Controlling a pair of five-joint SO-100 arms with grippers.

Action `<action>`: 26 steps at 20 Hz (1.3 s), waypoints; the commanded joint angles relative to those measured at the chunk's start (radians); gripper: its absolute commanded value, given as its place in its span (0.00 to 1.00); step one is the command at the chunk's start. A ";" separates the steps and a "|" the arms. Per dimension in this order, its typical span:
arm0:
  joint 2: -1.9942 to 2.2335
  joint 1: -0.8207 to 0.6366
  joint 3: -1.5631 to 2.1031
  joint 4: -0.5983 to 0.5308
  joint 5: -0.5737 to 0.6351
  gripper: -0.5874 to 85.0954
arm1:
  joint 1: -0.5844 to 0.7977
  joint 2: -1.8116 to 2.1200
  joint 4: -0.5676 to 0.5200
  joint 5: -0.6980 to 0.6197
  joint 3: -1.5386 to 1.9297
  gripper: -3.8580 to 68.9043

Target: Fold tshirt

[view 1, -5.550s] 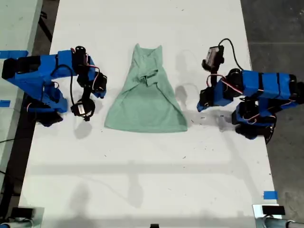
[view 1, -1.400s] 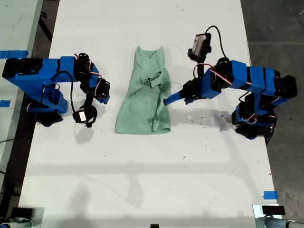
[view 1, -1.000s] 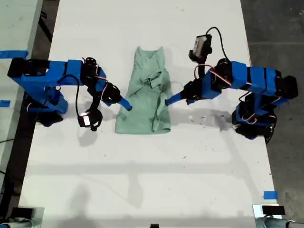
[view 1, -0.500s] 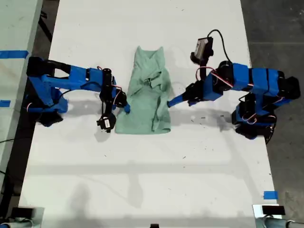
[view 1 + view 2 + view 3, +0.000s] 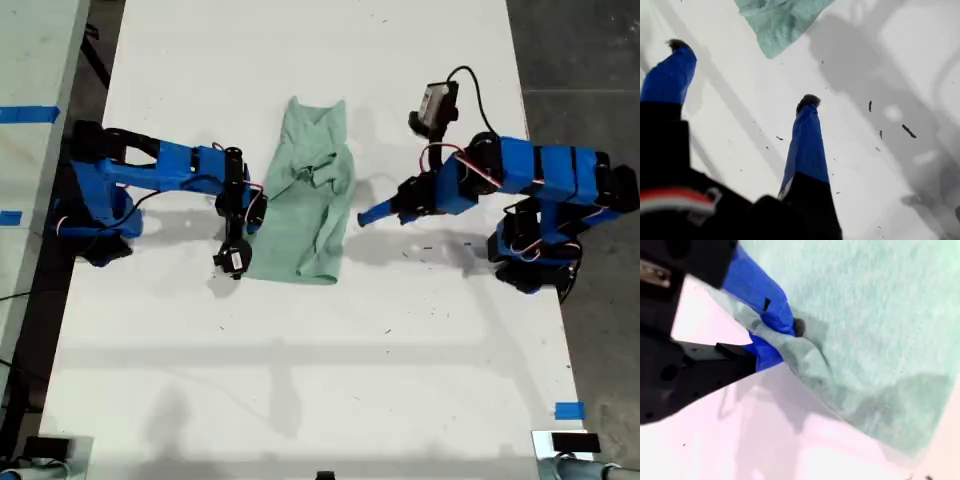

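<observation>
The pale mint-green tshirt [image 5: 310,210] lies folded into a narrow strip in the middle of the white table [image 5: 300,380], neck end toward the far side. In the exterior view my second gripper [image 5: 256,215] sits at the shirt's left edge. It is shut on a pinch of tshirt [image 5: 865,315] fabric, which bunches at the second gripper [image 5: 790,329]. On the exterior view's right, my first gripper [image 5: 367,214] hovers just off the shirt's right edge. The first gripper [image 5: 743,72] is open and holds nothing, with a corner of the tshirt [image 5: 780,20] ahead of it.
Both arm bases stand at the table's side edges in the exterior view. A piece of blue tape [image 5: 569,410] marks the near right of the table there. Dark floor [image 5: 580,60] lies beyond the right edge. Small dark specks [image 5: 908,131] dot the table.
The second arm reached from the exterior view's left to the shirt's edge and shut on it; the shirt's lower left side has shifted inward. The first gripper drew back slightly to the right.
</observation>
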 commanded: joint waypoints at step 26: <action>-0.644 -0.008 -0.923 0.140 0.097 0.24 | -0.037 0.143 -0.063 0.052 0.095 0.53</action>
